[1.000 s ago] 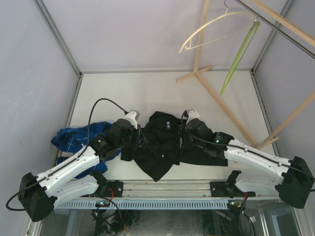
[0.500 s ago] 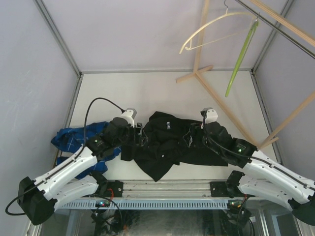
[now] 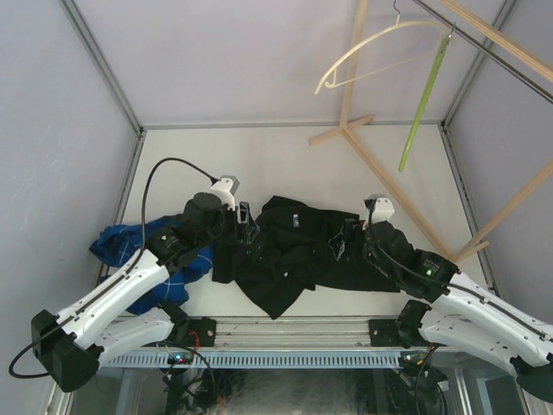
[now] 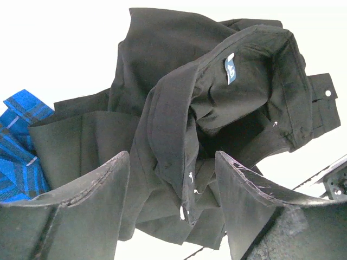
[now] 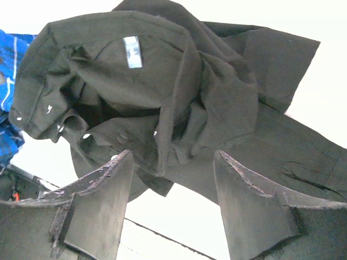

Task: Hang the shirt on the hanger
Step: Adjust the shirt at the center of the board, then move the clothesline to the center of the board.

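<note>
Left tool (image 4: pixel 171 162) and right tool (image 5: pixel 172 157), just released and drawn apart, hover empty; the shirt (image 3: pixel 294 251) lies crumpled on the counter (image 3: pixel 259 164) beneath and between them. The hanger (image 3: pixel 423 95) hangs well beyond the right tool, so a regrasp seems needed.
</note>
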